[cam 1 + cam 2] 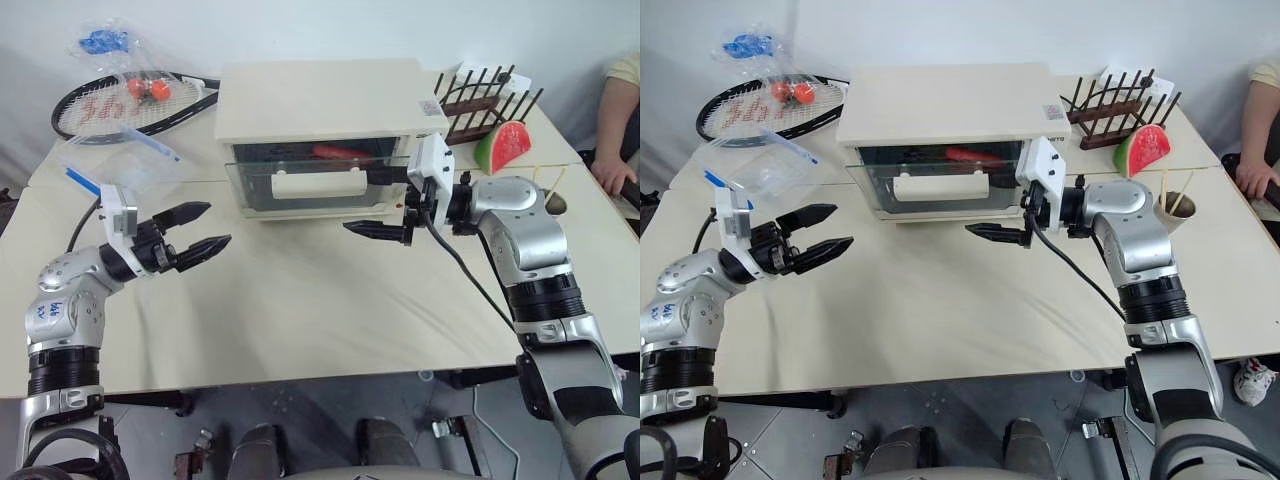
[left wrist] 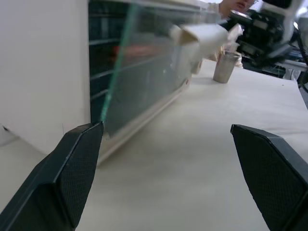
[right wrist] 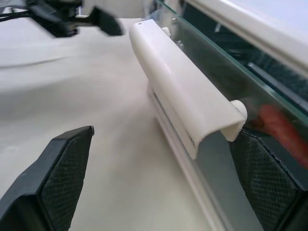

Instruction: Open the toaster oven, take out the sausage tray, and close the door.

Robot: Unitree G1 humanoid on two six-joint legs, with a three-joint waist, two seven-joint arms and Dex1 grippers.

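Note:
The cream toaster oven (image 1: pixel 320 100) stands at the back middle of the table. Its glass door (image 1: pixel 300 160) is upright and looks shut, with the cream bar handle (image 1: pixel 317 184) across its front. Behind the glass lies the red sausage (image 1: pixel 340 152) of the sausage tray; the tray itself is hard to make out. My right gripper (image 1: pixel 378 202) is open at the door's right end and points left along it. In the right wrist view the handle (image 3: pixel 183 91) lies between its fingers (image 3: pixel 62 178). My left gripper (image 1: pixel 205 230) is open, off to the oven's left and apart from it.
A tennis racket (image 1: pixel 130 100) and plastic bags lie at the back left, with a clear zip-lock bag with a blue seal (image 1: pixel 120 160) nearer. A dark dish rack (image 1: pixel 485 95), a watermelon slice (image 1: pixel 503 147) and a cup (image 1: pixel 553 200) stand right of the oven. A person's hand (image 1: pixel 612 175) rests at the right edge.

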